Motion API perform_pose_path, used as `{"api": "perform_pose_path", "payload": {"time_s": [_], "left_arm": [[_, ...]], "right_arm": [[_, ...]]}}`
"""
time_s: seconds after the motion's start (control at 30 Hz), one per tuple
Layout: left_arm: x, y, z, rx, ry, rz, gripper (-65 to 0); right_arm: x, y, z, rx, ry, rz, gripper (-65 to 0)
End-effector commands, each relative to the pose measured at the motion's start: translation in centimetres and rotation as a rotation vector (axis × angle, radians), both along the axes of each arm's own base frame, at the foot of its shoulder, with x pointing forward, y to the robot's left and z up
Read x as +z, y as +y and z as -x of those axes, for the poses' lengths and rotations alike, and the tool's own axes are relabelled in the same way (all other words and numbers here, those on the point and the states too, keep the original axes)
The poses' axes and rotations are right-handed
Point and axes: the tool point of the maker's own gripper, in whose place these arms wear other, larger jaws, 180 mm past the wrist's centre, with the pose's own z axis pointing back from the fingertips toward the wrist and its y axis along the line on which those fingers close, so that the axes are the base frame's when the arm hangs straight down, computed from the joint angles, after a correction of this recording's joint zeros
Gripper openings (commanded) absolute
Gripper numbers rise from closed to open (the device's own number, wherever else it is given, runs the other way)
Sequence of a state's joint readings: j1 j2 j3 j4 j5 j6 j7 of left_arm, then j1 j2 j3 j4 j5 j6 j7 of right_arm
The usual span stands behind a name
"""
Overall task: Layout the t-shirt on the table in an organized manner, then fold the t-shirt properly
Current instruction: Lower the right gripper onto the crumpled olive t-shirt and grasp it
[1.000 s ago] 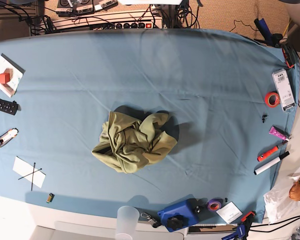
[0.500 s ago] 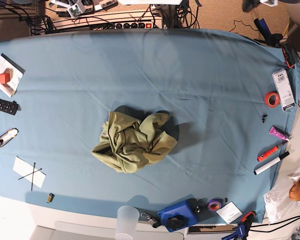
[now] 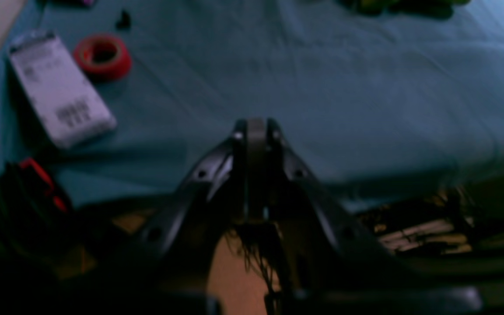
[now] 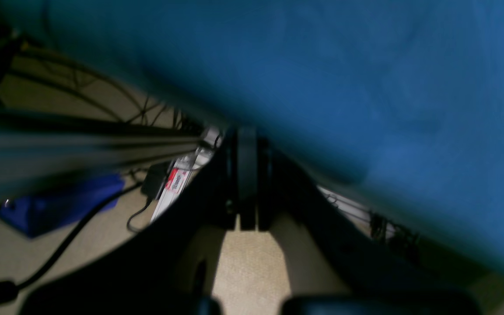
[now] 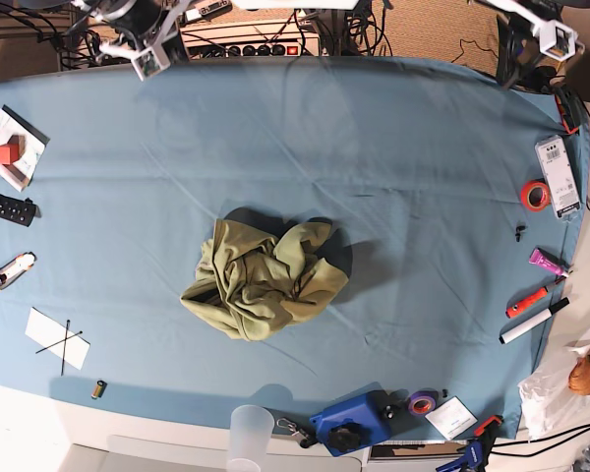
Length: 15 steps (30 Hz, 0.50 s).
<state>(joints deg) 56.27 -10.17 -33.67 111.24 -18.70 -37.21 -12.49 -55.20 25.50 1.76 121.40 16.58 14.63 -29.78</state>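
Base view: both arms have just come in over the bench's far edge, so the work is only starting. Left hand and right hand are both shut, empty. Crumpled olive t-shirt, soft cotton, lies mid-bench on creased blue cloth.

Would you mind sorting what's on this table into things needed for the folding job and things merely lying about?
Needed:
t-shirt
table

Lying about:
red tape roll
remote
marker
blue case
plastic cup
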Motion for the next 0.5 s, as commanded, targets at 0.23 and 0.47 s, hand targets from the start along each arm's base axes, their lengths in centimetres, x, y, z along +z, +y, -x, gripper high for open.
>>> {"api": "perform_pose_path", "payload": {"time_s": [0.23, 0.47], "left_arm": [[2.4, 0.0, -3.4, -0.002, -0.147, 0.013, -65.0], [3.4, 0.0, -5.2, -0.003, -0.213, 0.013, -65.0]], "right_arm": [[1.9, 0.3, -4.1, 0.005, -0.129, -0.014, -65.0], [2.8, 0.3, -6.2, 0.006, -0.192, -0.016, -65.0]]}}
